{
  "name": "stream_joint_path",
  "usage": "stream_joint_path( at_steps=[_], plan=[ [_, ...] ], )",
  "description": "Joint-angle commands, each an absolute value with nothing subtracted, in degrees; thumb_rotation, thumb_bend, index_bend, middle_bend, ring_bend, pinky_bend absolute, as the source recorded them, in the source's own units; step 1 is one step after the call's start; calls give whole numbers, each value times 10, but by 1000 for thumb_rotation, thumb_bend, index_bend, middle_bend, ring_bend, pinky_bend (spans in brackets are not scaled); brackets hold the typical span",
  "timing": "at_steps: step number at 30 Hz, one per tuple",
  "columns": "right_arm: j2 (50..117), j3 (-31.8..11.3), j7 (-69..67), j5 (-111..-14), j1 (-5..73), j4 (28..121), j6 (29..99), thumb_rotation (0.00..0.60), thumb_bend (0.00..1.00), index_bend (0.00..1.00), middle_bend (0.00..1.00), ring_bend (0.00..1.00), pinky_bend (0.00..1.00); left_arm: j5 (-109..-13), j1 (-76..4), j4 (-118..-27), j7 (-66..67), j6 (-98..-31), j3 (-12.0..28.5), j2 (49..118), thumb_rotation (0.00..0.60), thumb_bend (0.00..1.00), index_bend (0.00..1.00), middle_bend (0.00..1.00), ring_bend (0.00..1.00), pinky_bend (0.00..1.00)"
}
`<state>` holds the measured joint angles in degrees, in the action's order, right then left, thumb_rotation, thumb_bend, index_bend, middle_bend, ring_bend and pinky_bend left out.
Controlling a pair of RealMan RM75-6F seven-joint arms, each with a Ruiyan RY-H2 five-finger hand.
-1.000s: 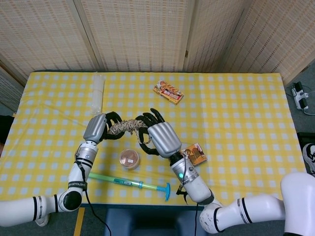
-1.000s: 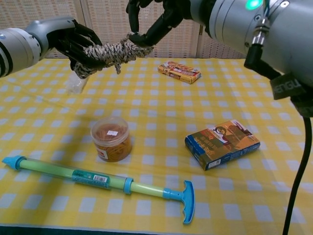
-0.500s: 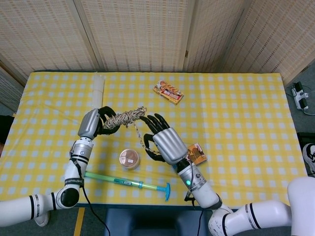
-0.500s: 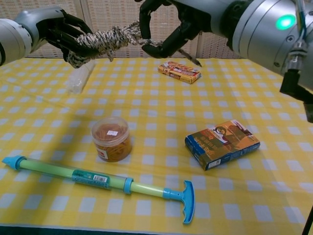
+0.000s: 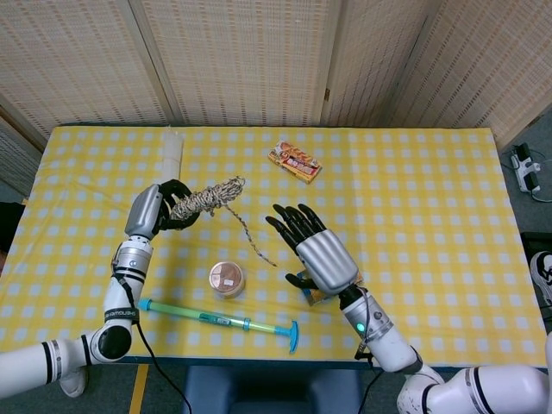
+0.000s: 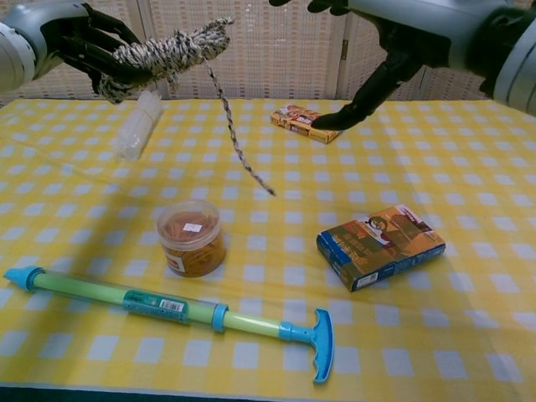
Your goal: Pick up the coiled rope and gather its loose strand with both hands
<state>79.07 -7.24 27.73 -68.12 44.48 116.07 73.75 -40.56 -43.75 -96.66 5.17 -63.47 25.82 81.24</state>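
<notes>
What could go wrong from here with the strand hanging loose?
The loose strand dangles free from the coiled rope that the left hand holds, while the right hand is open and apart from it, so gathering may miss. The strand's end hangs near the round tub and could snag or drag on it.

checked table, jar, pump, boxes
</notes>
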Motion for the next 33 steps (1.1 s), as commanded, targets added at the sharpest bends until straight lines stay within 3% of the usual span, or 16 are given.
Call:
stream_joint_path(
  at_steps=[1, 8, 16, 23, 33],
  plan=[
    [757, -48, 257, -712, 415, 1176, 746, 600, 205, 0, 0, 0, 0, -410, -433, -970, 47, -633, 258, 808, 600, 628, 715, 678, 655, 700],
    [703, 3, 193, -785, 325, 1154, 817, 600, 202, 7, 63, 96, 0, -435, -423, -978, 36, -633, 249, 797, 600, 628, 715, 678, 654, 700],
    [671, 56, 120, -840, 218, 1091, 896, 600, 202, 34, 98, 123, 24, -460, -412, -982, 14, -633, 245, 789, 600, 628, 715, 678, 654, 700],
    [669, 73, 59, -856, 143, 1032, 945, 600, 204, 78, 130, 150, 107, -487, -398, -992, -8, -637, 242, 777, 600, 628, 715, 678, 654, 700],
    [689, 80, 17, -855, 64, 964, 972, 600, 204, 78, 117, 110, 56, -523, -382, -1004, -28, -649, 234, 770, 600, 629, 715, 678, 654, 700]
  ],
)
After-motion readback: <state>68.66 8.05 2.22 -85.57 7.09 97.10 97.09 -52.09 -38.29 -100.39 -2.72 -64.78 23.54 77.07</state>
